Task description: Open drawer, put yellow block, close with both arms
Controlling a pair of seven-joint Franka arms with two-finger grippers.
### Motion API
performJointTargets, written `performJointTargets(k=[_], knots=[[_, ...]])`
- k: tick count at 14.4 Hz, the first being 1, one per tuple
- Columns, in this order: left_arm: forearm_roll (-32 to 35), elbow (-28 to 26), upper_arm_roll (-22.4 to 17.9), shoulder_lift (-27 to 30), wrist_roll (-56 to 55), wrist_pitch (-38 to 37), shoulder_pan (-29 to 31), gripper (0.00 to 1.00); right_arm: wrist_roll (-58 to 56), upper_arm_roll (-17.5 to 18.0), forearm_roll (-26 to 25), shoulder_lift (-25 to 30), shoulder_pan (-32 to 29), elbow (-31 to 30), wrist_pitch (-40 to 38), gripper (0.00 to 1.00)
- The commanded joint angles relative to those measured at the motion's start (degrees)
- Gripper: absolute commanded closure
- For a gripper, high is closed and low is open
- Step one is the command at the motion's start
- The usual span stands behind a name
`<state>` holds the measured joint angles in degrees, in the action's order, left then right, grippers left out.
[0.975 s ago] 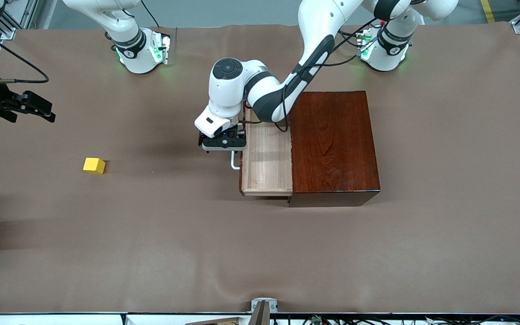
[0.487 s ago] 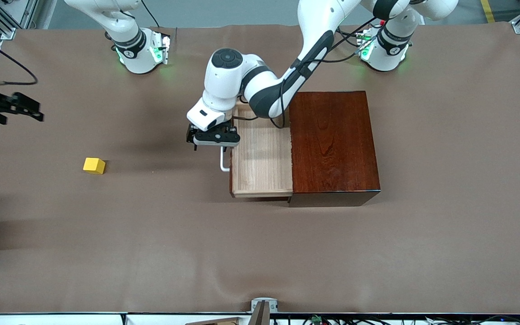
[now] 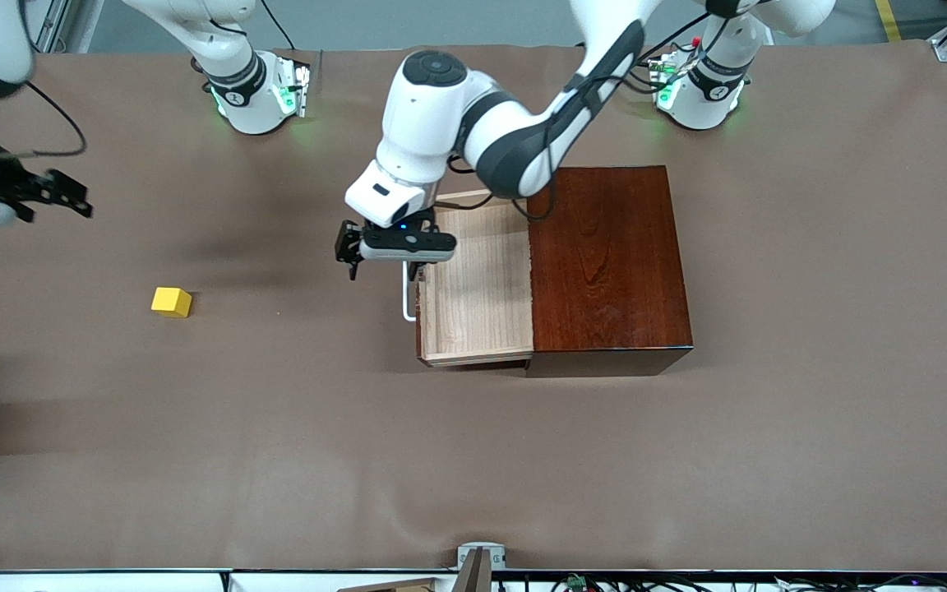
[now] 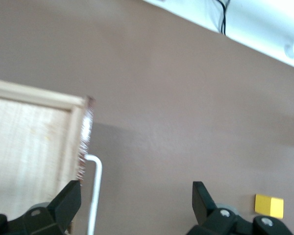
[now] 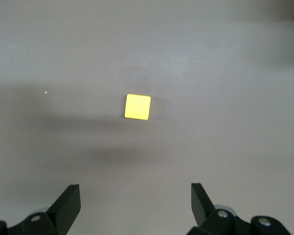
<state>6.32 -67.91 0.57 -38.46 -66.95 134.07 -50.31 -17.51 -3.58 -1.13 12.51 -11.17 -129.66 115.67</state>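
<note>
Drawer [image 3: 478,284] out, left gripper [image 3: 383,261] spread above handle [image 3: 408,298]; right gripper [image 3: 54,196] spread over table [image 3: 276,427] near yellow block [image 3: 171,302].

We see a brown table cover [image 3: 473,460] lying faintly rippled, a metal bracket [image 3: 480,561] at its edge nearest the camera.

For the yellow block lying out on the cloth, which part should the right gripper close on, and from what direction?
Come straight down from above and close on two opposite flat side faces. The yellow block lies flat on the table, alone and apart from the drawer, so probably nothing blocks its sides. The right gripper is open, with the block in its wrist view.
</note>
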Motion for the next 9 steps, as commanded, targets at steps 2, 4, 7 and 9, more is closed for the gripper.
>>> performJointTargets(k=[2,4,7,9], knots=[[-0.96,-1.25,0.05,6.28,-0.02,-8.10,5.20,0.00,2.83,0.42,-0.63,-7.90,1.24,-4.89,10.95,0.00],[-0.96,-1.69,0.05,8.13,0.42,-11.62,8.54,0.00,4.05,0.42,-0.28,-12.75,1.15,-6.56,16.41,0.00],[-0.96,-2.40,0.40,9.71,2.78,-15.84,13.12,0.00,4.15,0.42,0.07,-20.65,0.80,-7.80,26.25,0.00],[-1.04,-2.84,0.48,10.51,6.73,-19.01,16.36,0.00,4.41,0.50,0.16,-25.58,1.06,-7.71,32.14,0.00]])
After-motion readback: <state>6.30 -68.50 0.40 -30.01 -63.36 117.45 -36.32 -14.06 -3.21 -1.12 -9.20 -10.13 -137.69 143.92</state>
